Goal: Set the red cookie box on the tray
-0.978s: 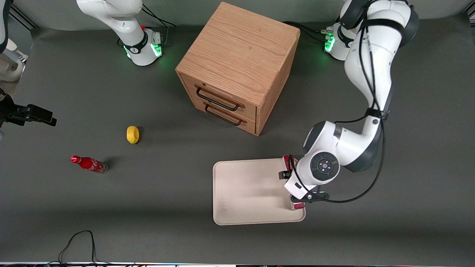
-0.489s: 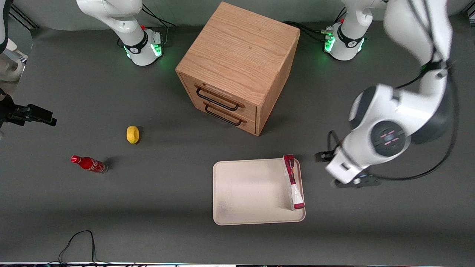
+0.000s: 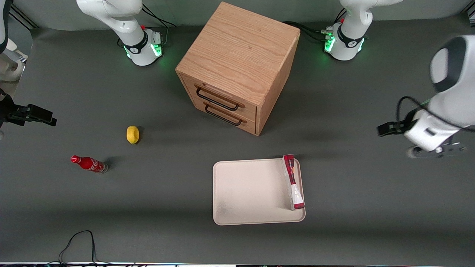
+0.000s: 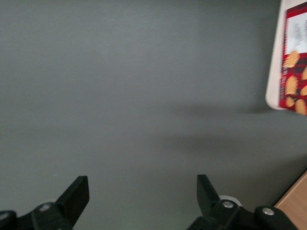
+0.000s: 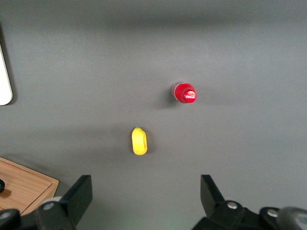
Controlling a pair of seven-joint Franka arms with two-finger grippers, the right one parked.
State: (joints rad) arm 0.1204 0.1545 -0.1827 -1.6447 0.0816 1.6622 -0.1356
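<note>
The red cookie box rests on the cream-white tray, along the tray's rim toward the working arm's end. The left wrist view catches its plaid face with cookie pictures and a strip of the tray's rim. My left gripper hangs well clear of the tray, over bare dark table toward the working arm's end. Seen from the wrist, the gripper is open, with only table surface between its black fingers.
A wooden drawer cabinet stands mid-table, farther from the front camera than the tray; its corner shows in the left wrist view. A yellow lemon and a small red soda bottle lie toward the parked arm's end.
My gripper let go of the cookie box, which stays on the tray. The arm then rose and swung away toward the working arm's end of the table.
</note>
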